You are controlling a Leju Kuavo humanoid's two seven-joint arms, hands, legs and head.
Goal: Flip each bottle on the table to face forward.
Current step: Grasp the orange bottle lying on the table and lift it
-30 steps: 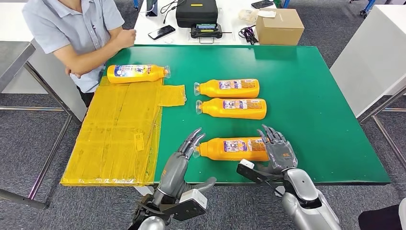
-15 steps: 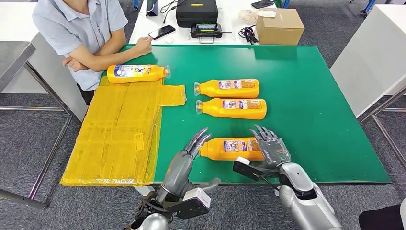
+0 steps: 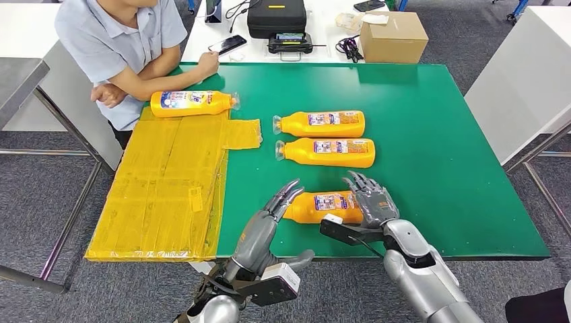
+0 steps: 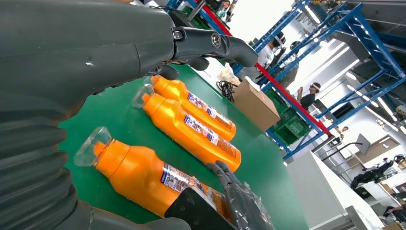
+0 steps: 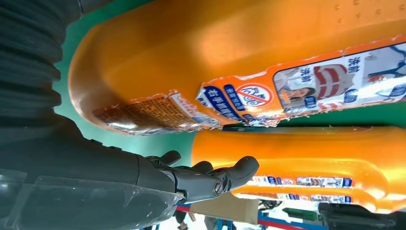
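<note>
Three orange bottles lie on their sides on the green table (image 3: pixel 431 134), caps to the left. The nearest bottle (image 3: pixel 318 206) lies between my hands. My left hand (image 3: pixel 277 205) is by its cap end with fingers stretched out, holding nothing. My right hand (image 3: pixel 371 200) lies over its base end, fingers spread, not closed round it. In the left wrist view this bottle (image 4: pixel 139 175) has my right hand (image 4: pixel 239 203) on its far end. The right wrist view puts its labelled side (image 5: pixel 239 52) close to the palm. Two more bottles (image 3: pixel 326 124) (image 3: pixel 330 152) lie farther back. Another bottle (image 3: pixel 192 103) lies on the yellow sheet (image 3: pixel 161 188).
A person (image 3: pixel 114 40) leans on the table's far left corner, one hand near a phone (image 3: pixel 227 44). Behind the table stand a black case (image 3: pixel 276 17) and a cardboard box (image 3: pixel 392 37). The table's right third is bare green.
My right hand has slid left over the nearest bottle's base. My left hand has moved right and forward toward its cap. The person's hand has reached toward the phone.
</note>
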